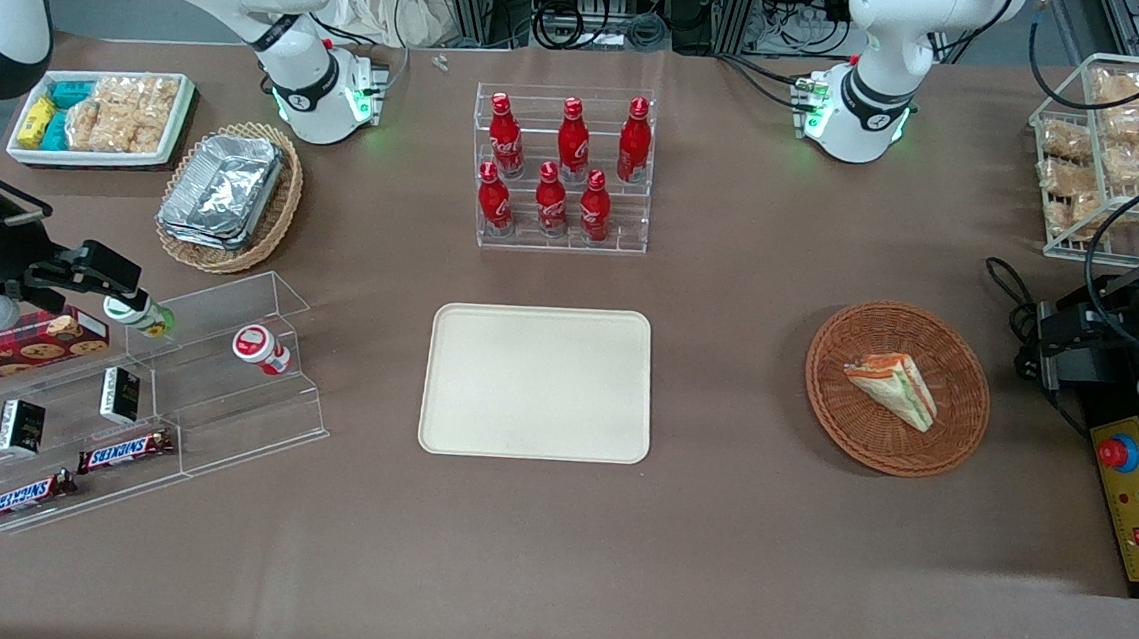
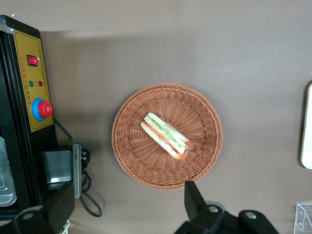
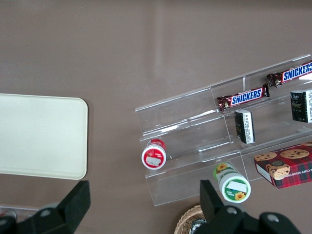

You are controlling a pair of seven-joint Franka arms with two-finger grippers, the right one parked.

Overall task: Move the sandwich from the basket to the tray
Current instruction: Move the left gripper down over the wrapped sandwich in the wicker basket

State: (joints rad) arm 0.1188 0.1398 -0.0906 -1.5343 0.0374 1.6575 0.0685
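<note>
Lying in the basket below the gripper, whose fingers are spread wide and hold nothing, the sandwich points its long axis slantwise to them.

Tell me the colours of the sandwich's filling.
Orange-red and green layers between white bread on the sandwich, clearest in the left wrist view.

Woven wicker basket; matt plastic tray; matt black gripper above table.

The front view looks steeply down over the whole table, while both wrist cameras face straight down nearer it.
</note>
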